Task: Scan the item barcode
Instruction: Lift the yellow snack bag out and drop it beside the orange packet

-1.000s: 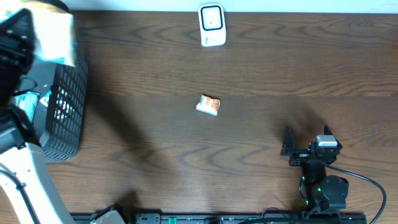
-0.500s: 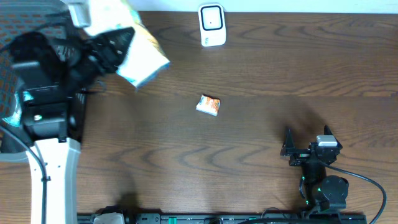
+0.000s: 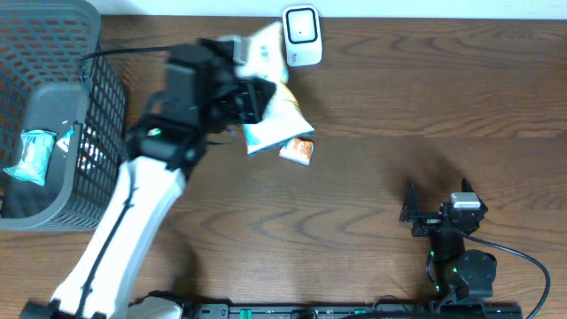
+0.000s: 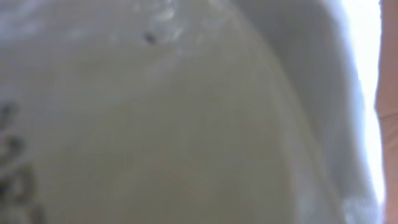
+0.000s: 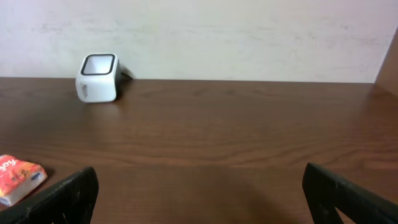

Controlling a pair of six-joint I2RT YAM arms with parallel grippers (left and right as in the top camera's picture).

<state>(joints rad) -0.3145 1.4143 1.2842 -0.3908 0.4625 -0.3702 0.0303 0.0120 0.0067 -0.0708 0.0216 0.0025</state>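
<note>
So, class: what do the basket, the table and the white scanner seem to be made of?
Basket: grey open mesh, probably plastic or coated wire. Table: dark grain lines, matte; wood or wood-look laminate. Scanner: smooth white shell, likely plastic.

One scanner (image 3: 301, 35), one basket (image 3: 44, 22), one bag (image 3: 275, 115), at least two small packets (image 3: 299, 151).

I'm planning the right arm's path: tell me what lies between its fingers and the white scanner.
Only bare wooden table up to the scanner, clear in the right wrist view; the overhead view agrees. The small orange packet sits left of that stretch.
</note>
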